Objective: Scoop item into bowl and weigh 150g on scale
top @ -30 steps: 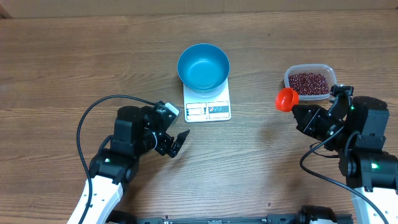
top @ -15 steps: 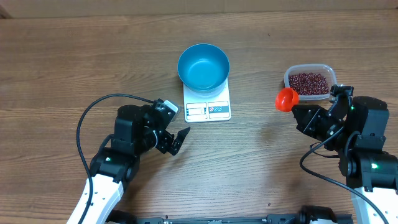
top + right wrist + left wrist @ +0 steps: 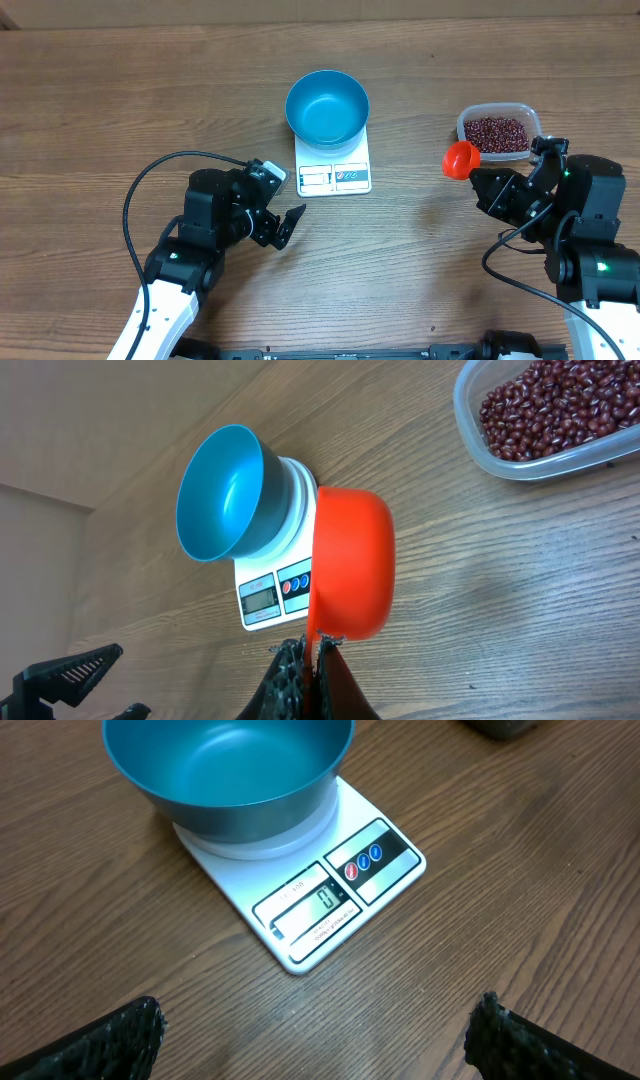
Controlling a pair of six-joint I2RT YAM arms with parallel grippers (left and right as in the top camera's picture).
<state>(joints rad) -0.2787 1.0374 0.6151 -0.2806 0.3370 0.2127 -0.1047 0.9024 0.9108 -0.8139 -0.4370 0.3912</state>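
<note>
Small dark-red beans all in clear plastic tub, far right. Round light-blue bowl on flat white scale empty. Your right tool pinches orange plastic scoop; left tool spread. Nothing scooped yet.

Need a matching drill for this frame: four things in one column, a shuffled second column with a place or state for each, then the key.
Things:
1. round light blue bowl
2. small dark red beans
3. round orange plastic scoop
4. left claw

Place or state:
A. in the clear plastic tub
B. gripped by the shut right claw
C. empty, on the flat white scale
D. open, holding nothing

Pairs: 1-C, 2-A, 3-B, 4-D
</note>
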